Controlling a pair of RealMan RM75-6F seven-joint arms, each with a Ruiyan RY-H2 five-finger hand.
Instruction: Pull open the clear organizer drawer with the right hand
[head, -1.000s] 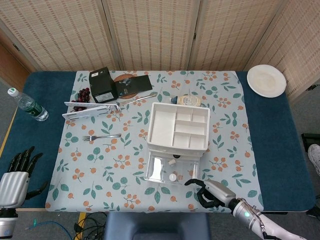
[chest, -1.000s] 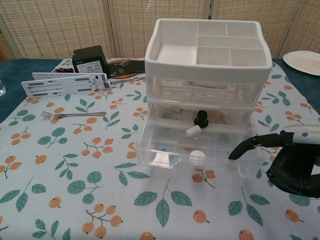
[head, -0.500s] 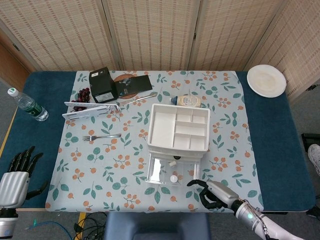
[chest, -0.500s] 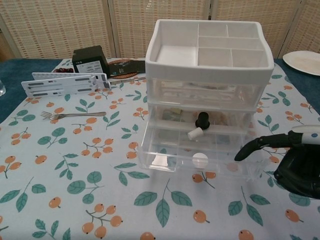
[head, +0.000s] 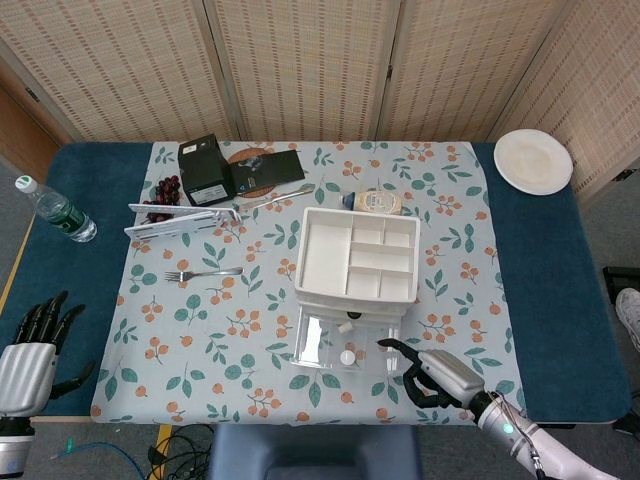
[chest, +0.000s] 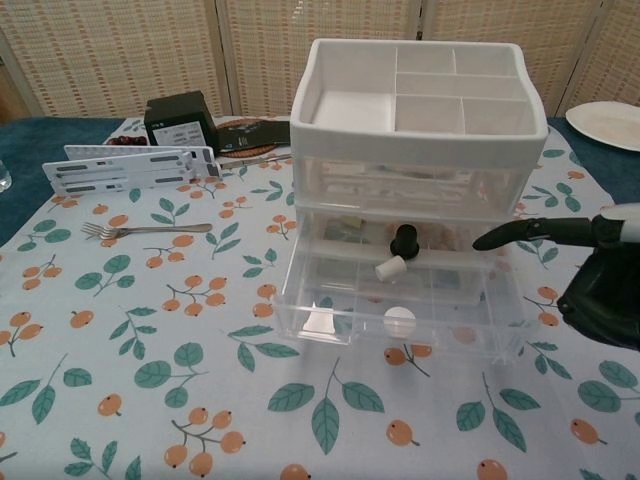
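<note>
The white-topped clear organizer (head: 358, 256) (chest: 420, 120) stands mid-table. Its bottom drawer (head: 325, 340) (chest: 330, 300) is pulled out toward me, with a white cap (chest: 399, 320) and a small black-and-white stopper (chest: 398, 250) inside. My right hand (head: 432, 372) (chest: 595, 275) hovers just right of the drawer's front corner, fingers curled under and holding nothing. One finger (chest: 520, 233) points left over the drawer's right edge; I cannot tell whether it touches. My left hand (head: 35, 345) hovers at the near left table edge with fingers spread, seen only in the head view.
A fork (head: 203, 272) and a long white strip (head: 185, 218) lie left of the organizer. A black box (head: 205, 170), a lying jar (head: 373, 201) and a white plate (head: 533, 160) sit farther back. A water bottle (head: 55, 210) stands at the far left.
My right hand has risen and shifted right and away from the drawer front, its finger now pointing higher. The drawer slid slightly farther out, then stayed. The left hand is unchanged.
</note>
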